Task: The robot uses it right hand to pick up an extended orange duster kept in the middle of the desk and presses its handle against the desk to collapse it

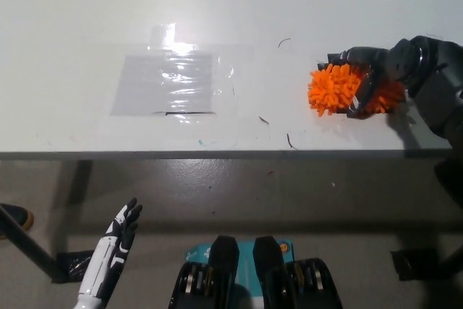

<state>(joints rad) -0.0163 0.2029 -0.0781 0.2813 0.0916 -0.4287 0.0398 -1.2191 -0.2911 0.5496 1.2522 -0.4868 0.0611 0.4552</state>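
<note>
On the glossy white desk, the black right hand grips the shaggy orange duster.

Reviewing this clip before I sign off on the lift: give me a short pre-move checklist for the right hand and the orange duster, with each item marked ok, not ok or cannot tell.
1. Right hand on the orange duster: ok, its fingers wrap over the fluffy head near the desk's right end.
2. Grip firm enough to lift: cannot tell, the fibres hide the contact.
3. Handle visible and clear: cannot tell, hand and arm cover that side.
4. Duster off the desk: not ok, it lies on the surface.
5. Clear desk space for pressing: ok, only flat transparent tape lies to the left.
6. Left hand out of the way: ok, open, low beside the desk's front edge.
</note>
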